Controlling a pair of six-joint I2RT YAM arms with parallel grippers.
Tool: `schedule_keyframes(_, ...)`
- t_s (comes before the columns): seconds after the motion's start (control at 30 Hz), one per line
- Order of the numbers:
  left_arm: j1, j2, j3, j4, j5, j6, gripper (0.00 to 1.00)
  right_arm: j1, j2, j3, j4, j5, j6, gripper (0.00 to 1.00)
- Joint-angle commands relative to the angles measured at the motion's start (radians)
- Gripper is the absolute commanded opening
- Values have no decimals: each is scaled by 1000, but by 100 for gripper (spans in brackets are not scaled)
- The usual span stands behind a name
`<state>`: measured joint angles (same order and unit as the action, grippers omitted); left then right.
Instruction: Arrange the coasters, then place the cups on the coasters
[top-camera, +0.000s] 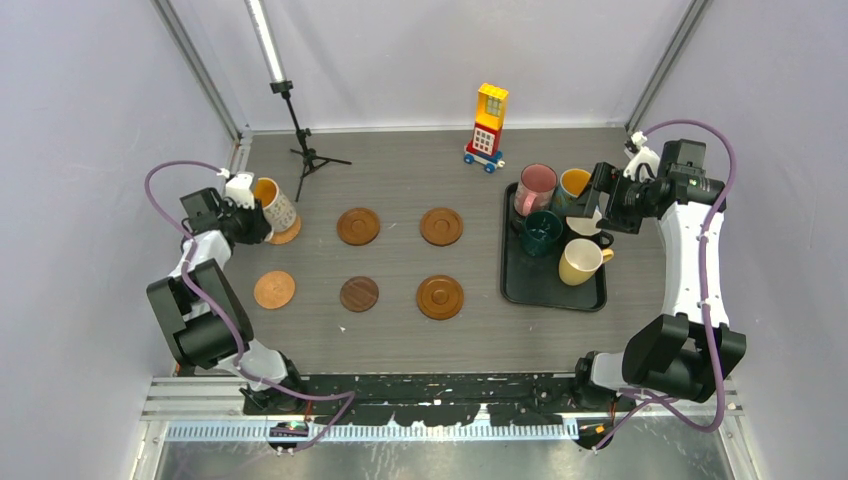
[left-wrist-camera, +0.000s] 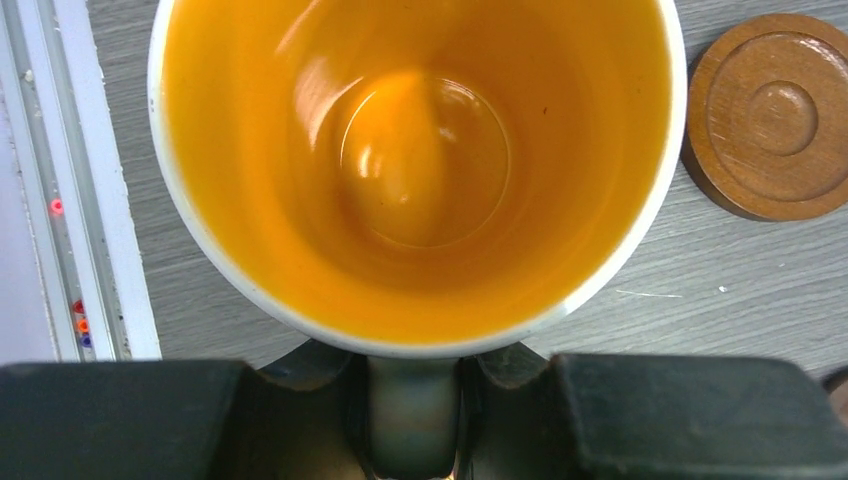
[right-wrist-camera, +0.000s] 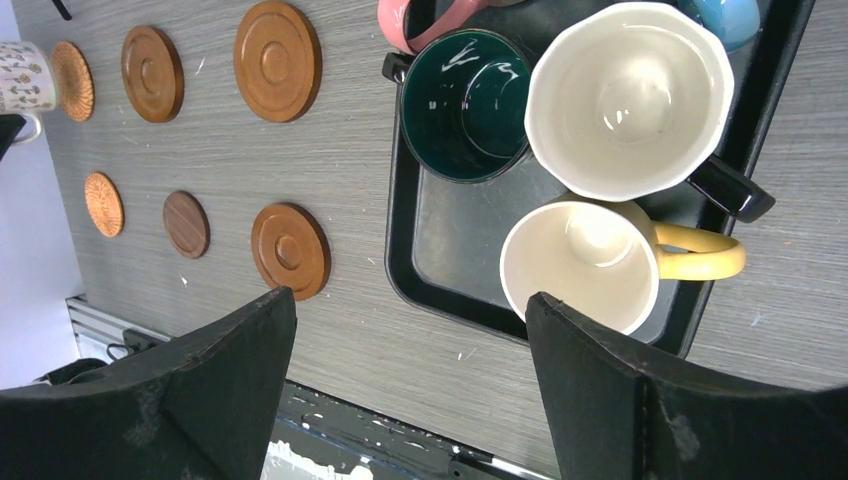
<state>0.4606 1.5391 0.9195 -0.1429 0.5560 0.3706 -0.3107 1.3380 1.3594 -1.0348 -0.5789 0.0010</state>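
My left gripper (top-camera: 248, 215) is shut on the handle of a white cup with an orange inside (top-camera: 271, 204), held tilted at the back-left coaster (top-camera: 287, 234). I cannot tell whether they touch. In the left wrist view the cup (left-wrist-camera: 420, 170) fills the frame above the gripper (left-wrist-camera: 412, 410), with a ringed coaster (left-wrist-camera: 770, 115) to its right. Several more coasters lie in two rows (top-camera: 358, 226) (top-camera: 440, 297). My right gripper (top-camera: 598, 205) (right-wrist-camera: 410, 330) hangs open and empty above the tray's cups: dark green (right-wrist-camera: 465, 100), cream (right-wrist-camera: 625, 95), yellow (right-wrist-camera: 580, 260), pink (top-camera: 535, 188), blue (top-camera: 573, 183).
The black tray (top-camera: 520, 285) (right-wrist-camera: 450, 240) sits on the right side of the table. A yellow-red toy block tower (top-camera: 488, 125) stands at the back centre. A small black tripod (top-camera: 300, 130) stands at the back left. A metal rail (left-wrist-camera: 90, 200) runs close beside the held cup.
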Motion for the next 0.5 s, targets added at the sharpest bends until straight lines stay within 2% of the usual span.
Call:
schedule_keyframes(0.0,8,-1,34,175,26,43,0,-3,-9,0,-10,5,-15,89)
schedule_keyframes(0.47,9,65,33,189,7,75,0,-3,-3,4,-10,13,-8,89)
